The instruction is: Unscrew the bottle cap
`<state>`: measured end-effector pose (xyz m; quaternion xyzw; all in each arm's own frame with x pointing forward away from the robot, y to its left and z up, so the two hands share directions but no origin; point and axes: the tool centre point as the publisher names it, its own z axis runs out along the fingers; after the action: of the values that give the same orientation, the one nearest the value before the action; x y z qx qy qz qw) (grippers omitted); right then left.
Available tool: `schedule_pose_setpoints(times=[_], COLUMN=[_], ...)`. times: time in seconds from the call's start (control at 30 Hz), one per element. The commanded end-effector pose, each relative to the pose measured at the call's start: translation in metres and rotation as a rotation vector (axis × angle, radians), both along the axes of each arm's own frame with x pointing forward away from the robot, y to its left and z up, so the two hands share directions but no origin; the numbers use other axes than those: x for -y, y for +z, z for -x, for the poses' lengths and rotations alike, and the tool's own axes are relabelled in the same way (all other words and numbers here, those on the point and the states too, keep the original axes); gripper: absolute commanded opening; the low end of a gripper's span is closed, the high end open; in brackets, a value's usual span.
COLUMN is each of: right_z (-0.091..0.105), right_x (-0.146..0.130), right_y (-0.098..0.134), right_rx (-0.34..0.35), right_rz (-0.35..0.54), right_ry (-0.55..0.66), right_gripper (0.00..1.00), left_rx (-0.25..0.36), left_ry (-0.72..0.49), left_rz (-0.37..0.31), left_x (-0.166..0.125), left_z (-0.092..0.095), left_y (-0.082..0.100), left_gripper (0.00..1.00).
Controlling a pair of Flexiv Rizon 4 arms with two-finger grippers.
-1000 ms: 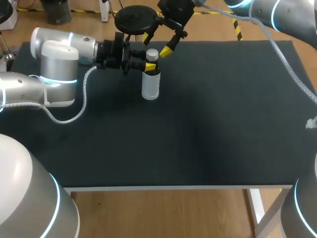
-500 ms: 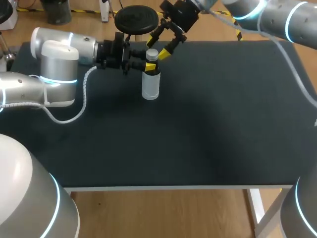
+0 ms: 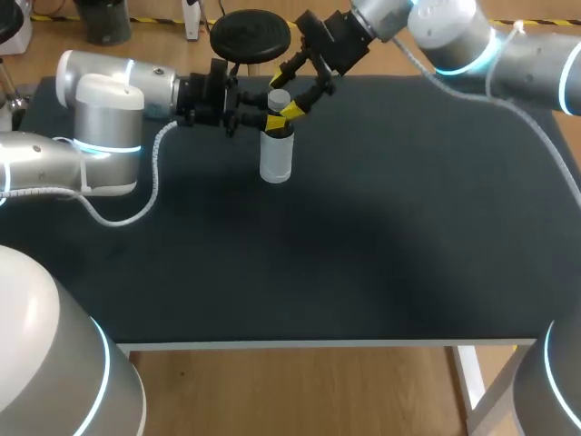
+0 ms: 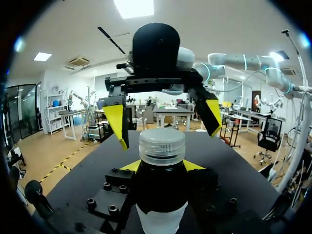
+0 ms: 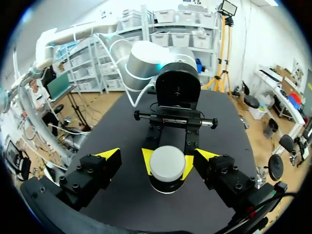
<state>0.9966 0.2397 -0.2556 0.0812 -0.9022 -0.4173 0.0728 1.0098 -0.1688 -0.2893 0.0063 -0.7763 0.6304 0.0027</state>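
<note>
Dark upright bottle, ribbed pale cap seemingly on.

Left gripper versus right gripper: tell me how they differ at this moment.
The left gripper is shut on the bottle just under its cap. The right gripper is open, with its fingers on either side of the cap and not touching it. The left gripper comes in level from the side, while the right gripper slants down from the table's far side. Both have yellow tips and meet at the top of the bottle.
</note>
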Motion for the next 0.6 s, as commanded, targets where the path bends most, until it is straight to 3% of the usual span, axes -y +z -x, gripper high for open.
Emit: schedule_pose_setpoints(times=[0.03, 0.6], right_z=[0.0067, -0.0008], right_x=[-0.0007, -0.009], right_y=[0.0001, -0.0048], right_rx=[0.188, 0.086], right_rz=[-0.022, -0.058], right_ry=[-0.227, -0.19], right_gripper=[1.0, 1.0], left_rx=[-0.002, -0.002], left_ry=[-0.003, -0.003], left_rz=[-0.001, -0.001], left_x=[0.0001, 0.0001], left_z=[-0.0008, -0.0008], left_y=[-0.0004, -0.0004], left_gripper=[0.0, 0.0])
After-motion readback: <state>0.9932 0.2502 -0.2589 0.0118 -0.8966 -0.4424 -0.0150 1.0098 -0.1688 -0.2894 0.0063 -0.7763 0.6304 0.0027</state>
